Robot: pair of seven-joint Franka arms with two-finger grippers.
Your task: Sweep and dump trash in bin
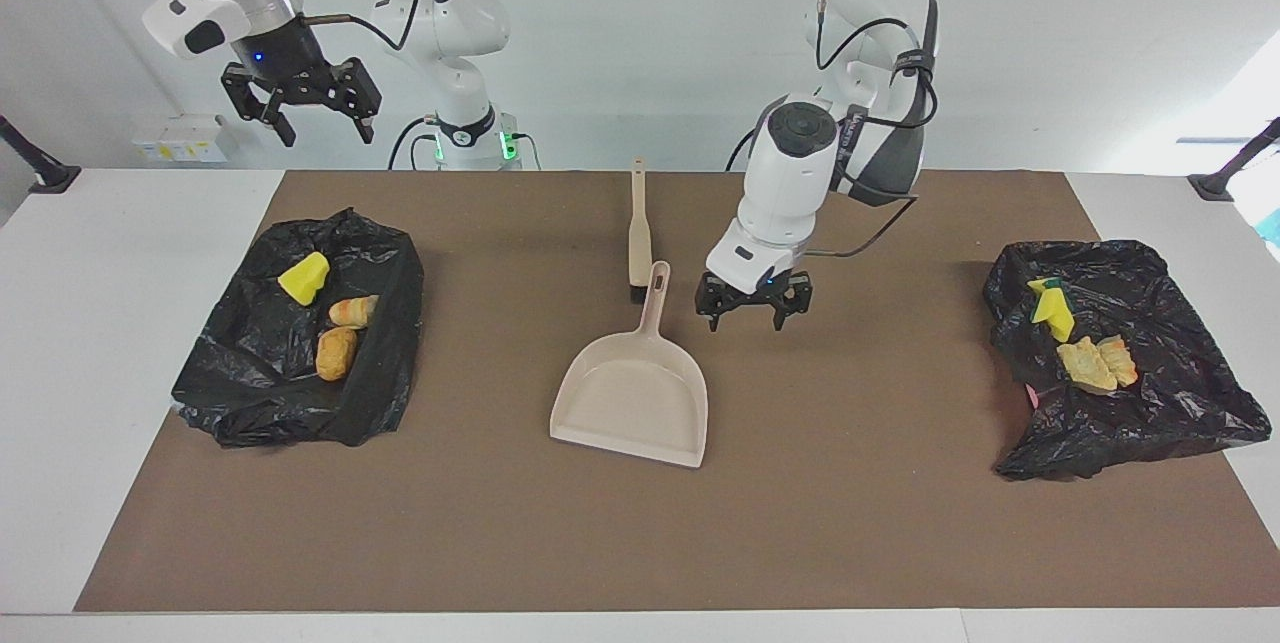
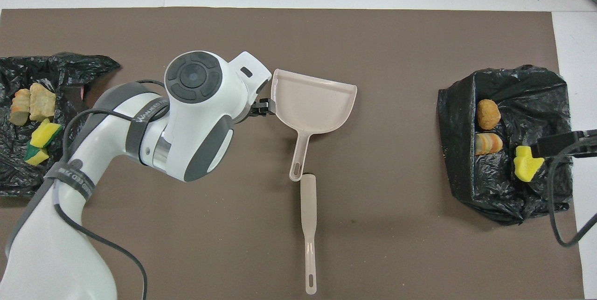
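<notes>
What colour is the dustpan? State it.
Pale beige-pink all over; the dustpan shows best in the overhead view.

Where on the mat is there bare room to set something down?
Bare mat lies between the dustpan and each bag, and along the edge farthest from the robots. The middle is crowded: brush, dustpan handle, left claw.

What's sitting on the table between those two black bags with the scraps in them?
A beige dustpan and, nearer the robots, a beige brush, its head nearly touching the dustpan's handle. The left claw hovers beside the dustpan. The facing view shows it best.
</notes>
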